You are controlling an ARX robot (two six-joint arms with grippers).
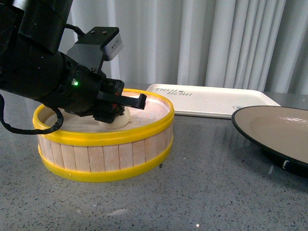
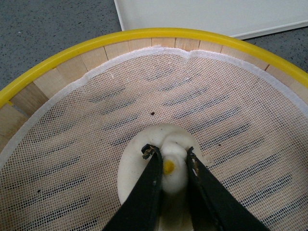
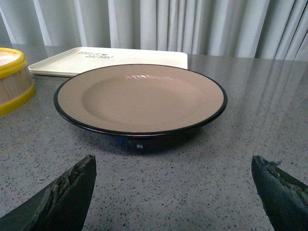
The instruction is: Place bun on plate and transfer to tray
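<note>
The white bun (image 2: 173,168) lies on the mesh liner inside the wooden steamer basket (image 1: 103,144). My left gripper (image 2: 169,156) is shut on the bun's twisted top, one black finger on each side. In the front view the bun (image 1: 122,118) shows just past my left gripper (image 1: 115,114). The beige plate (image 3: 139,96) with its black rim sits empty on the counter at the right, also in the front view as the plate (image 1: 279,132). My right gripper (image 3: 173,183) stands open just short of the plate. The cream tray (image 1: 207,98) lies behind, empty.
The yellow rim of the basket (image 2: 144,36) rings the bun at a distance. Grey speckled counter (image 1: 192,192) runs in front of basket and plate. White curtains (image 1: 216,38) close the back. The tray's corner (image 2: 202,14) lies just beyond the basket rim.
</note>
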